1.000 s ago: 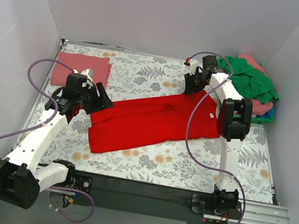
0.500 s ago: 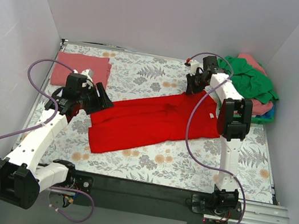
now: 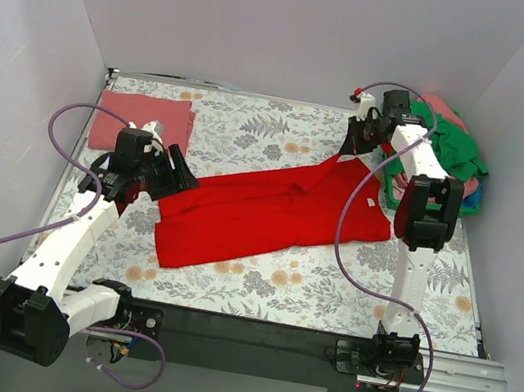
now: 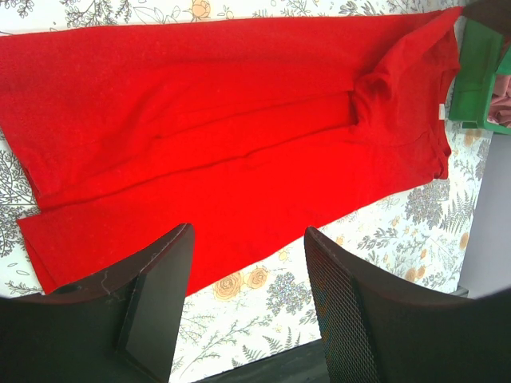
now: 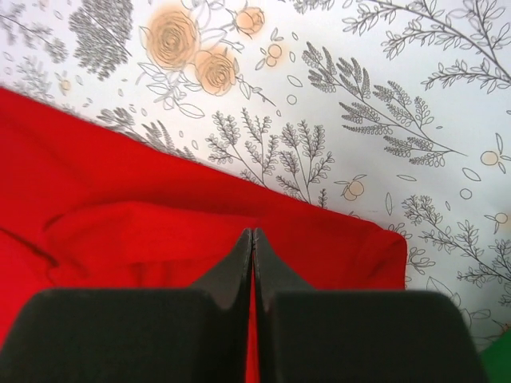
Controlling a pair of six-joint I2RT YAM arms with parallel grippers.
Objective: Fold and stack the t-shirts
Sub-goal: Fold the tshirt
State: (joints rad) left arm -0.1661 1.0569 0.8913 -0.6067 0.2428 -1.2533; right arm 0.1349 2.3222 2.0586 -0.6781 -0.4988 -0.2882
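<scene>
The left gripper (image 3: 181,172) is hovering over the left end of the red t-shirt (image 3: 258,216), its fingers (image 4: 160,295) spread and empty. The shirt is lying across the middle of the floral tablecloth (image 3: 253,134). At its far right corner, the right gripper (image 5: 252,235) is pinching the red cloth, jaws pressed together, near the green t-shirt (image 3: 450,146).

Worktop (image 3: 448,290) covered by a floral tablecloth (image 3: 244,127). Red t-shirt (image 3: 258,216) spread at centre. Folded salmon-pink t-shirt (image 3: 139,118) at 10 o'clock. Heap of t-shirts (image 3: 453,149), green uppermost, at 2 o'clock.
</scene>
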